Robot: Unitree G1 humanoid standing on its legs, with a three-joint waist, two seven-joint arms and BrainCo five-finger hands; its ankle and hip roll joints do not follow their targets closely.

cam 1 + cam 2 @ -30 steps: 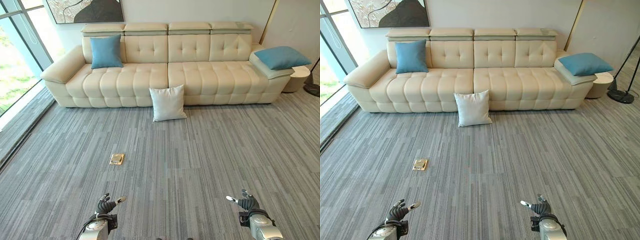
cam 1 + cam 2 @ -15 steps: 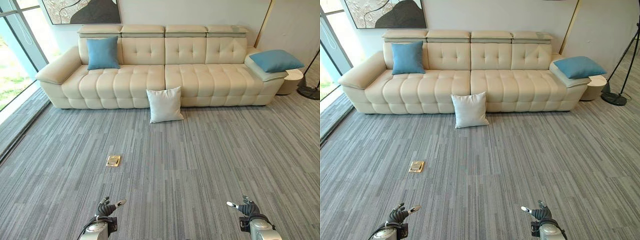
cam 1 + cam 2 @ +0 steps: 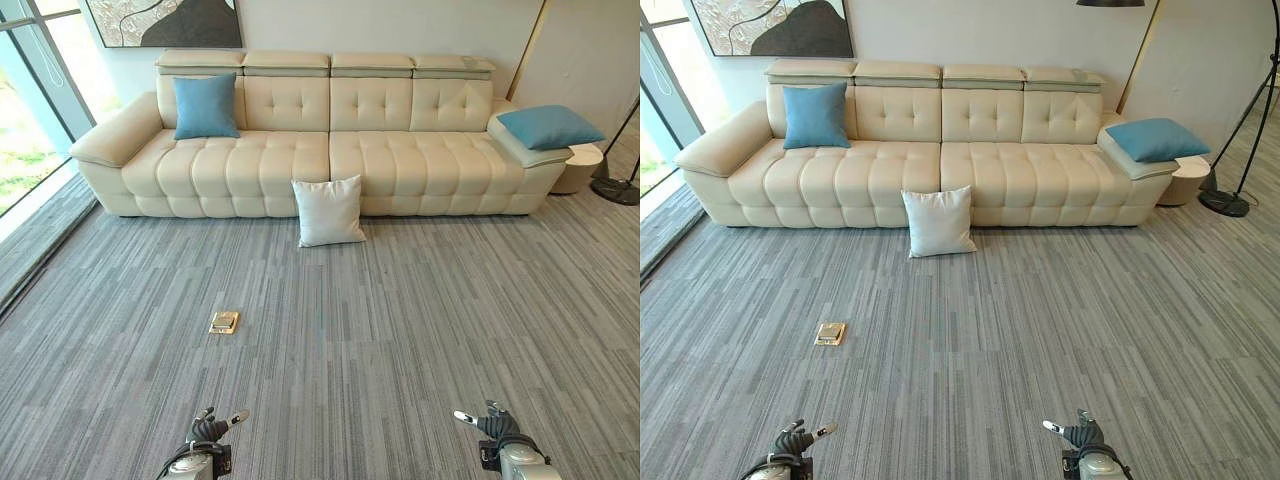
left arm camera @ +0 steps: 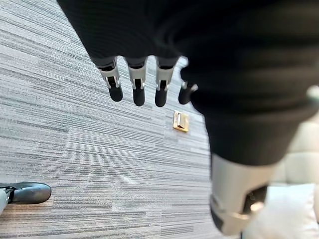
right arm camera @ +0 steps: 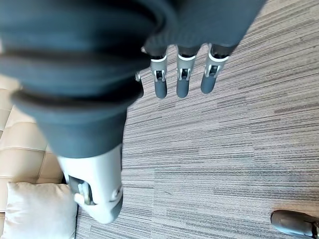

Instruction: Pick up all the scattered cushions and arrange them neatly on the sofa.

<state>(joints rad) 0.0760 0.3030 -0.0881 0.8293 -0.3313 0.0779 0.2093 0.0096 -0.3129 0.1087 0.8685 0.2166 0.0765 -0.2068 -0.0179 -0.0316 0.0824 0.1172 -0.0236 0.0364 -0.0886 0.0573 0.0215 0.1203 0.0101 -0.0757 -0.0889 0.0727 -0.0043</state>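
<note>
Three cushions listed: white cushion [image 3: 329,210] upright on the grey carpet [image 3: 400,330], leaning against the front of the cream sofa [image 3: 300,165]; blue cushion [image 3: 205,105] propped against the sofa's backrest at its left end; second blue cushion [image 3: 549,126] lying flat on the right armrest. Left hand [image 3: 210,429] and right hand [image 3: 494,426] both empty, fingers straight and relaxed, low and well apart from the sofa. Risk: the soft white cushion may slump or slip from a shallow one-handed pinch, and the brass floor socket [image 3: 224,322] lies near the approach path.
</note>
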